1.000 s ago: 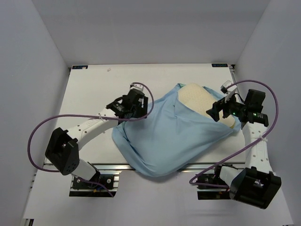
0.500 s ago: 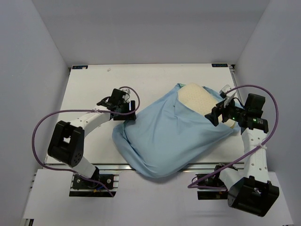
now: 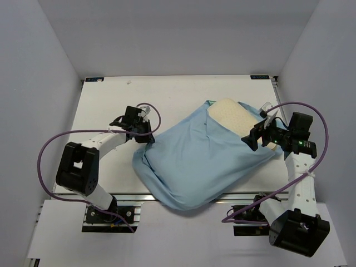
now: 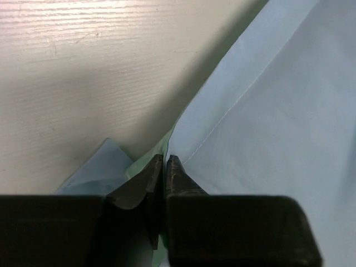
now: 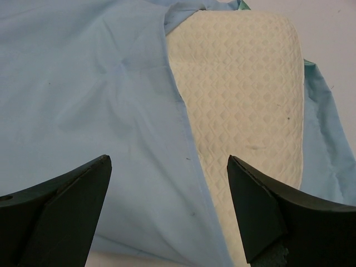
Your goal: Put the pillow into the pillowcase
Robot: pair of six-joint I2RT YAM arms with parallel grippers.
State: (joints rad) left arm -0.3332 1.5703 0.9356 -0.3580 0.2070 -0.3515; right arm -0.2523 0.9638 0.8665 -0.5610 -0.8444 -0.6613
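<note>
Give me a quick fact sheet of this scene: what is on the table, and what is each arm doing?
Surface: white table
Cloth: light blue pillowcase, lying rumpled mid-table, with mint-green lining showing at an edge
Cushion: cream pillow, mostly inside, one end poking out of the opening at the far right
Left arm: left end effector closed on a fold at the pillowcase's left corner
Right arm: right end effector wide open above the opening, holding nothing
Progress: pillow not yet fully in

pillow (image 3: 232, 113) mostly hidden inside pillowcase (image 3: 192, 161), left end effector (image 4: 165, 159) grip unclear
</note>
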